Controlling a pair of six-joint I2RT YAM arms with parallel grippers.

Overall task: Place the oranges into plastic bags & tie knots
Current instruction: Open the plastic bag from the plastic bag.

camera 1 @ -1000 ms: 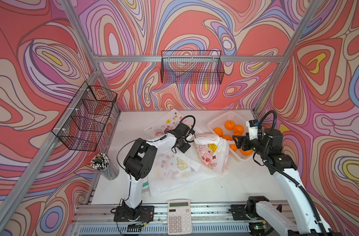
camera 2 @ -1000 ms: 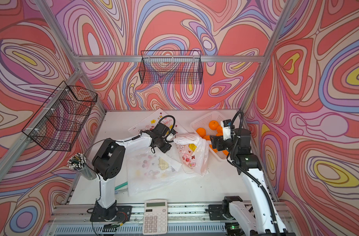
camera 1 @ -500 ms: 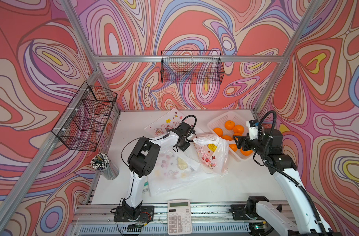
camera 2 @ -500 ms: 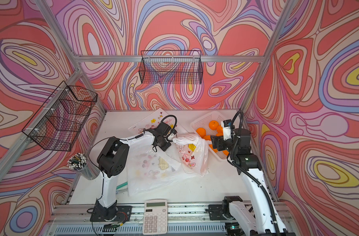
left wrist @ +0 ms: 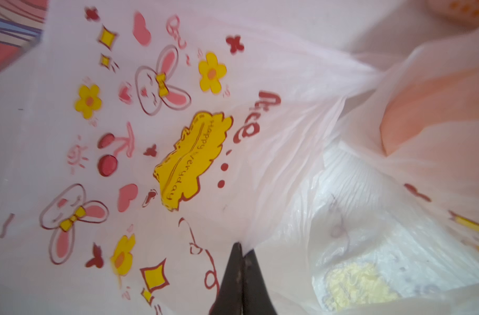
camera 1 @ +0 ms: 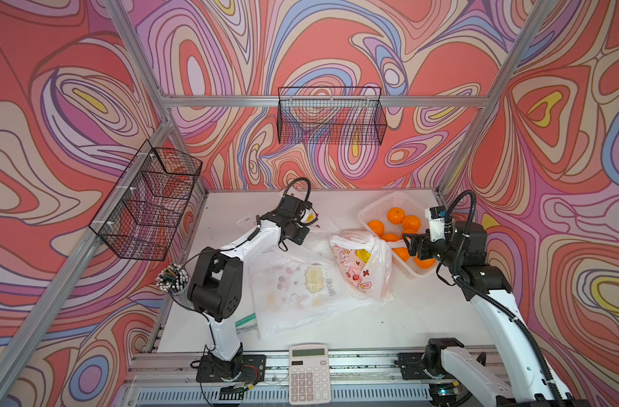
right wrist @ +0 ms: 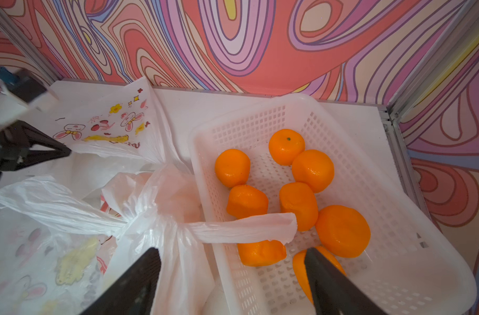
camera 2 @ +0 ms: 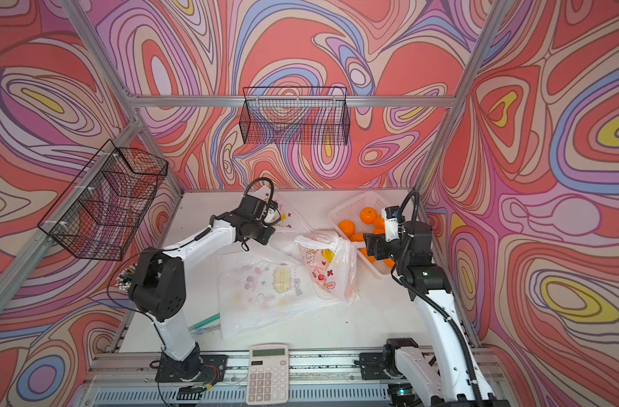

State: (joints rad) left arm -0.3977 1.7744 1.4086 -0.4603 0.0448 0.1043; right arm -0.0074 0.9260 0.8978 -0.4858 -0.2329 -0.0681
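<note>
**Bimanual bench (camera 1: 424, 317), top and wrist views.**

- Left pincer (left wrist: 241, 253): jaws pressed together, pinching a gathered fold of the rear bag (left wrist: 178, 136). Bag flat on the bench near the back wall, printed side up.
- Right pincer (right wrist: 230, 251): jaws spread wide, gripping nothing. One finger over the tied bag (camera 1: 361, 267), the other over the white basket (right wrist: 396, 245).
- Tied bag: bulging, between the two pincers, touching the basket's side. Orange tint visible through the film.
- Knot (right wrist: 140, 221): on top of the tied bag, two floppy ends out to either side. One end draped across the basket rim.
- Oranges (right wrist: 312, 170): eight loose in the basket, at the bench's right rear corner.
- Third bag (camera 1: 294, 292): flat on the bench in front of the left pincer, one edge touching the tied bag.
- Calculator (camera 1: 308, 373): on the front rail.
</note>
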